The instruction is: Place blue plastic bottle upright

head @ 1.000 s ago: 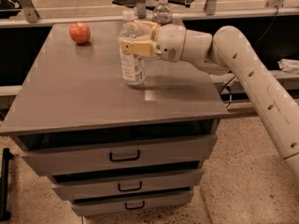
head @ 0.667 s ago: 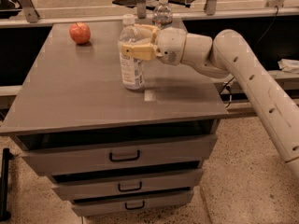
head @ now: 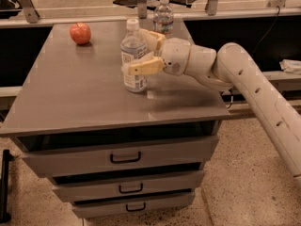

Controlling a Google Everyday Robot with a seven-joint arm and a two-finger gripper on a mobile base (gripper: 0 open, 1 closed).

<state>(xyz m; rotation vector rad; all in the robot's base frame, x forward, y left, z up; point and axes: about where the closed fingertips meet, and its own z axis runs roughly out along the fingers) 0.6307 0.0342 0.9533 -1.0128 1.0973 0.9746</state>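
The blue plastic bottle [head: 133,80] stands upright on the grey table top [head: 84,93], a little in front of its middle. It is clear with a white cap and a white and pale-blue label. My gripper [head: 135,52] reaches in from the right at the bottle's mid-height. One tan finger [head: 142,67] lies across the front of the bottle and the other finger [head: 153,37] is behind it. The fingers stand spread wider than the bottle, so the gripper is open around it.
A red apple [head: 80,33] sits at the far left of the table. A second, slimmer clear bottle [head: 163,15] stands in from the far edge, behind my gripper. Drawers [head: 124,157] are under the table top. My white arm [head: 254,86] spans the right side.
The front finger has moved towards the camera, away from the bottle, so the gripper has opened. The bottle stays upright in the same spot.
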